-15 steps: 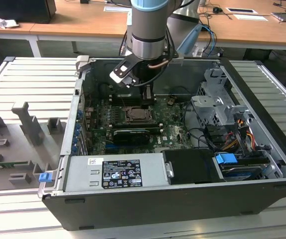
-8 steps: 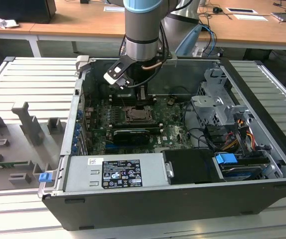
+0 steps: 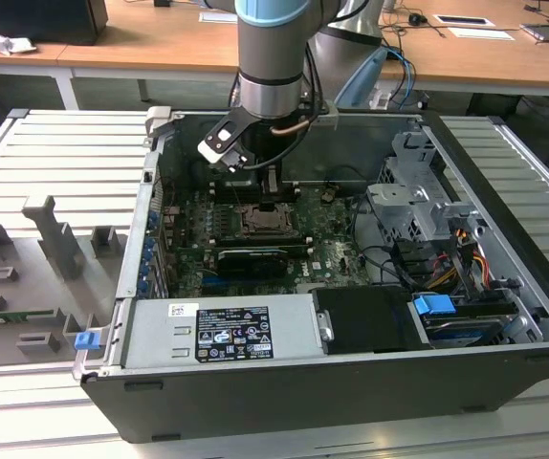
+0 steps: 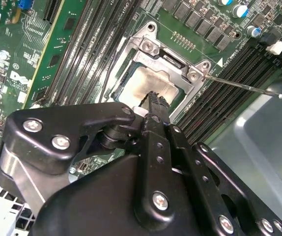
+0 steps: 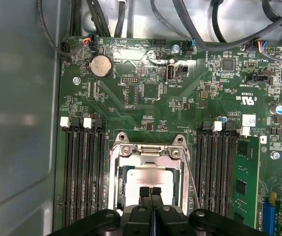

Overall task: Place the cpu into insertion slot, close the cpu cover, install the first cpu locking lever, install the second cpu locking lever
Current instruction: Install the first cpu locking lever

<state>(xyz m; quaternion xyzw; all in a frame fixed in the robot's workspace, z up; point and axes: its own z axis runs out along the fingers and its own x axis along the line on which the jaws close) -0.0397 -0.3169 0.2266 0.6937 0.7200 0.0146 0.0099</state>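
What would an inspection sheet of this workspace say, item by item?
Surface: green motherboard inside an open black computer case, on a pale ribbed metal table.
Job's things: pale grey square cpu lies beneath the window of the silvery square cpu cover, which lies flat; a thin wire lever juts out sideways.
Clutter: grey moulded blocks on the table, exterior view's left.
End effector: black, fingers shut, tips at the cpu.
Cables: black bundles at the board's edge; coloured wires, exterior view's right.
Surroundings: wooden desks behind.

The pincer (image 5: 151, 191) hangs closed above the seated cpu (image 5: 153, 175).
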